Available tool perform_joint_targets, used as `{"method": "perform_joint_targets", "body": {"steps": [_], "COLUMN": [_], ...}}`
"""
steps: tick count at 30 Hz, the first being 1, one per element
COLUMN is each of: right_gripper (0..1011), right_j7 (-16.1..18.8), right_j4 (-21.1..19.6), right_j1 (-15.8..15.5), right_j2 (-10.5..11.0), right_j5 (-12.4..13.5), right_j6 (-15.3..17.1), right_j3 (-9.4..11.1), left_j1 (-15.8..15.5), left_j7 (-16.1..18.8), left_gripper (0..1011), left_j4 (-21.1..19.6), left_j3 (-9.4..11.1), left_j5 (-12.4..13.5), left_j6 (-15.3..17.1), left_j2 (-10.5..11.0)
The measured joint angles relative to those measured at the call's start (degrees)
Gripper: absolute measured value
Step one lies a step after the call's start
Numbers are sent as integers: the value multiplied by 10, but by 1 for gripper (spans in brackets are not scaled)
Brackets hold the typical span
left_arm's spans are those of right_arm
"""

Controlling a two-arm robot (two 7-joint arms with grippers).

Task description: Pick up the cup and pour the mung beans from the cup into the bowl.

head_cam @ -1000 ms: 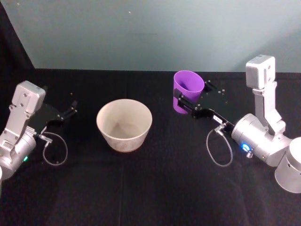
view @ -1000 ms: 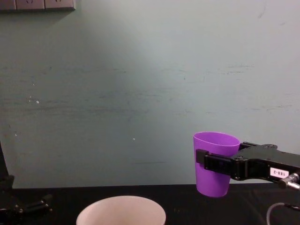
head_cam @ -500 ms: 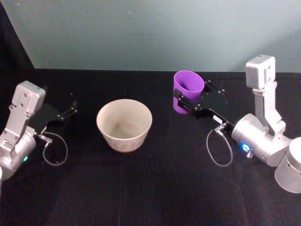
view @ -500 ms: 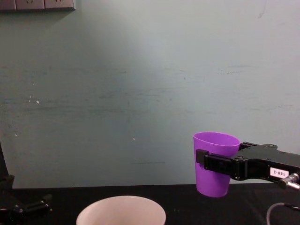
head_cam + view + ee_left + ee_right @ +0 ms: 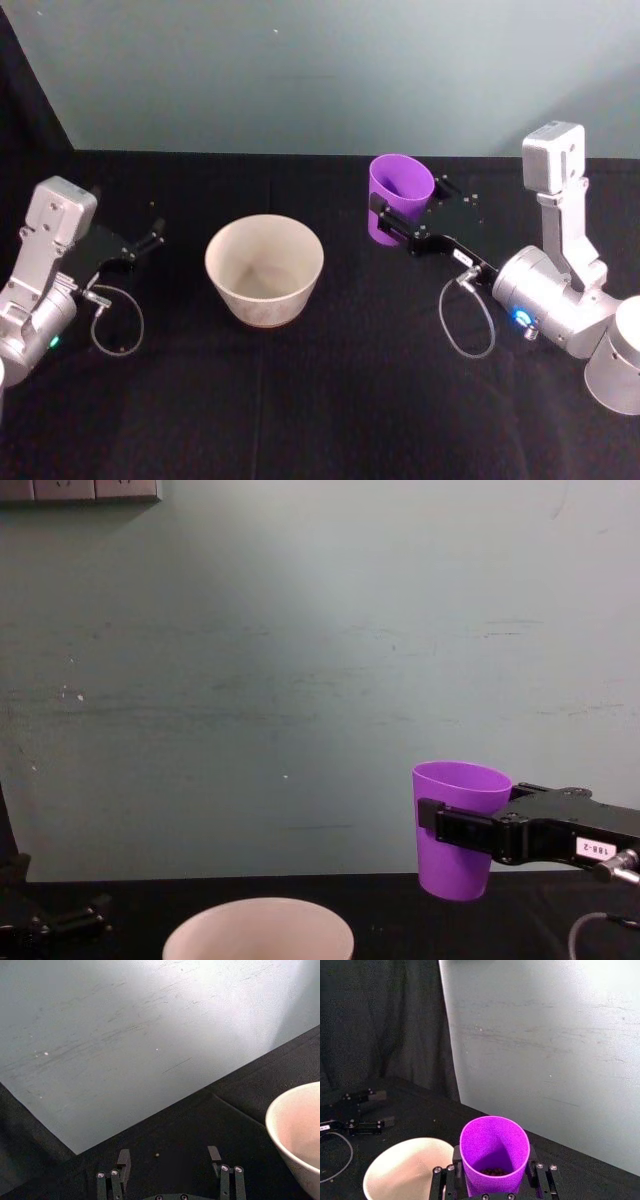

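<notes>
The purple cup [image 5: 400, 196] is held upright off the table by my right gripper [image 5: 400, 215], whose black fingers are shut around its wall. It also appears at cup [image 5: 459, 825] and cup [image 5: 494, 1154], where dark mung beans [image 5: 493, 1171] lie at its bottom. The pale bowl [image 5: 264, 265] stands on the black table to the cup's left, its rim visible at bowl [image 5: 258, 932] and bowl [image 5: 405, 1167]. My left gripper [image 5: 152, 237] is parked open at the table's left, well away from the bowl; its fingers [image 5: 123, 1161] hold nothing.
A black cloth covers the table [image 5: 320, 400], and a pale green wall [image 5: 300, 680] rises behind it. Loose cables hang by each wrist: left cable [image 5: 115, 320], right cable [image 5: 465, 320]. Open table lies in front of the bowl.
The cup and my right gripper have stayed nearly where they were, shifting only slightly. The left arm has stayed essentially where it was.
</notes>
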Motion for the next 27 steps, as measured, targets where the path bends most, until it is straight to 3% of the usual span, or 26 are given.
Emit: {"method": "perform_joint_targets", "body": {"steps": [27], "right_gripper": [726], "right_j7": [0], "right_j4": [0], "right_j1": [0], "right_j2": [0], "right_j5": [0], "right_j6": [0], "right_j3": [0], "left_j1": [0], "left_j7": [0], "left_gripper": [1000], "left_j4": [0], "left_j3": [0], "left_j5": [0], "left_j6": [0], "left_j2": [0]}}
